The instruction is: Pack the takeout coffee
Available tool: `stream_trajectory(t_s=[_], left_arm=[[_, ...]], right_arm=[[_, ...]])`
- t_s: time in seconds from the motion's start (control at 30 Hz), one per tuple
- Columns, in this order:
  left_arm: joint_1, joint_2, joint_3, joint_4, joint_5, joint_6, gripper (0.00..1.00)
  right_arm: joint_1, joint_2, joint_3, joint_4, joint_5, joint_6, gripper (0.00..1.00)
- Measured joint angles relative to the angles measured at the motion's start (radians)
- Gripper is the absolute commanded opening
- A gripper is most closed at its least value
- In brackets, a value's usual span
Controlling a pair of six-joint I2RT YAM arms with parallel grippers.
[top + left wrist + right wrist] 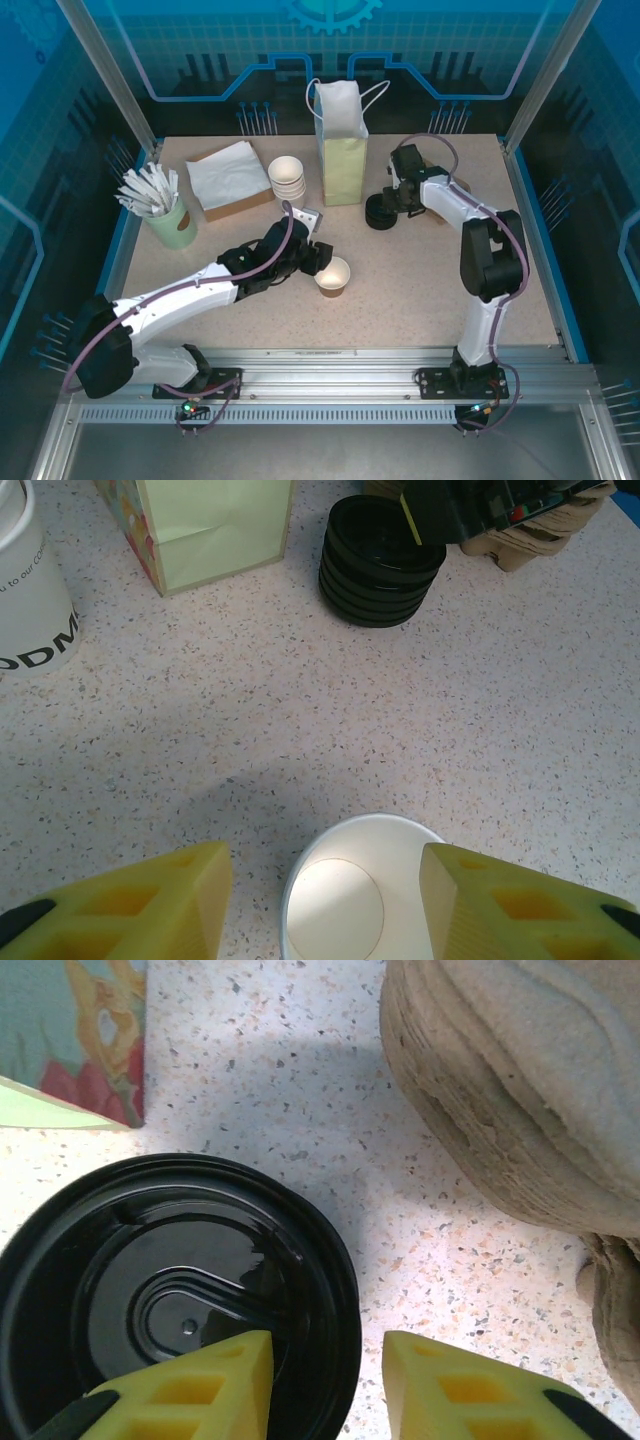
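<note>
The takeout coffee cup (pixel 333 277), a small brown paper cup with a white inside, stands upright mid-table with no lid on it. My left gripper (pixel 318 258) is just to its left. In the left wrist view the cup (pixel 360 890) sits between the parted yellow fingers of the left gripper (pixel 325 880), which is open. A stack of black lids (pixel 380 212) lies to the right of the paper bag (pixel 342 150). My right gripper (pixel 328 1370) is open and straddles the rim of the top lid (pixel 180 1280), one finger over its inside and one outside it.
A stack of white cups (pixel 287 178) and a pile of napkins (pixel 228 175) lie at the back left. A green cup of stirrers (pixel 170 220) stands further left. A pulp cup carrier (pixel 520 1080) lies right beside the lids.
</note>
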Motion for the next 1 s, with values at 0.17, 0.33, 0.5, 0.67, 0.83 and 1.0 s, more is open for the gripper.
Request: stream_trajectory(t_s=[0.17,0.33,0.5,0.67,0.83,1.0], left_arm=[[0.0,0.0,0.0,-0.002,0.0,0.0,0.54],[0.0,0.013,0.0,-0.002,0.0,0.0,0.54],[0.0,0.026,0.0,-0.002,0.0,0.0,0.54],[0.0,0.027,0.0,-0.002,0.001,0.0,0.54],[0.0,0.029,0.0,-0.002,0.001,0.0,0.54],[0.0,0.038,0.0,-0.002,0.001,-0.001,0.54]], right_arm=[[-0.001,0.019,0.003,-0.009,0.003,-0.011,0.25],[-0.001,0.021,0.003,-0.009,0.004,-0.011,0.25],[-0.001,0.021,0.003,-0.009,0.005,-0.016,0.29],[-0.001,0.021,0.005,-0.01,0.008,-0.023,0.28],[-0.001,0.021,0.006,-0.014,0.014,-0.032,0.27],[-0.001,0.021,0.006,-0.017,0.034,-0.039,0.25]])
